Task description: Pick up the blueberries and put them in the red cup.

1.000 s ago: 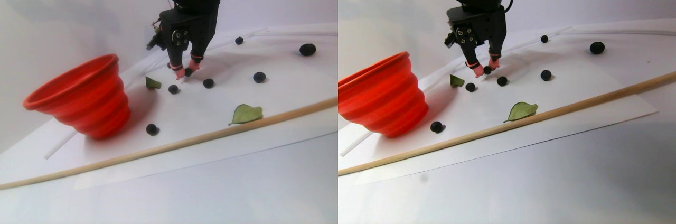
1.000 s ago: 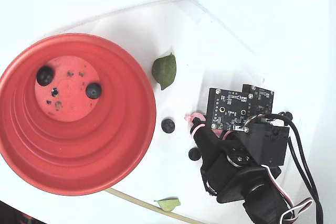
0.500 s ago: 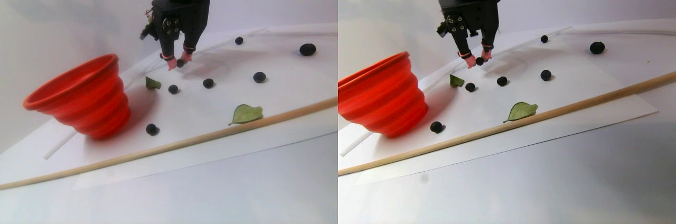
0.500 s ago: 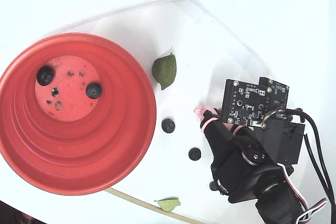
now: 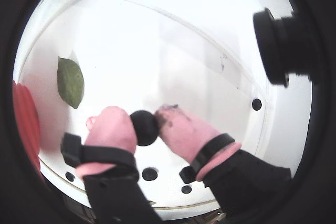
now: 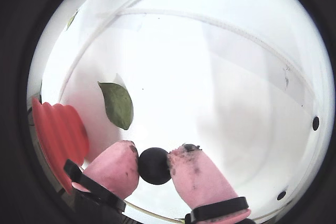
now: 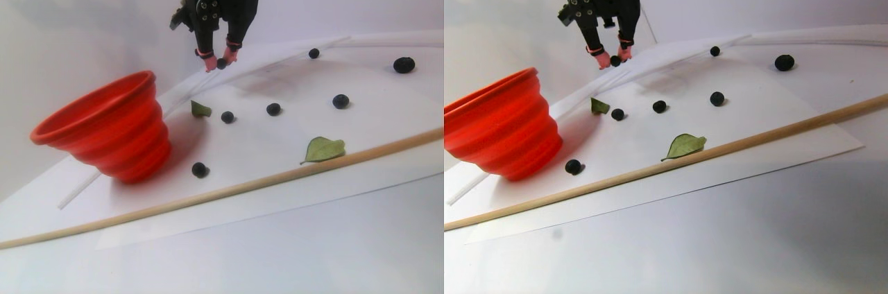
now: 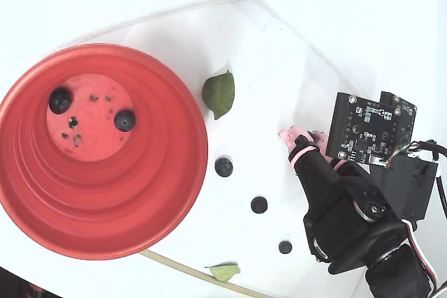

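White paper covers the table [image 7: 277,155]. In both wrist views a blueberry [image 5: 144,127] is seen clamped between the pink fingertips [image 6: 113,169] of the end effector [image 6: 154,167]. In the stereo pair view, the end effector has been raised clear of the paper since a second ago, higher than the rim of the red cup [image 7: 104,127]. In the fixed view, two berries [image 8: 124,120] already lie in the cup; transfer over it is judged next.

In the fixed view we see two blueberries [image 8: 124,120] inside the red cup [image 8: 174,193], three more right of it.
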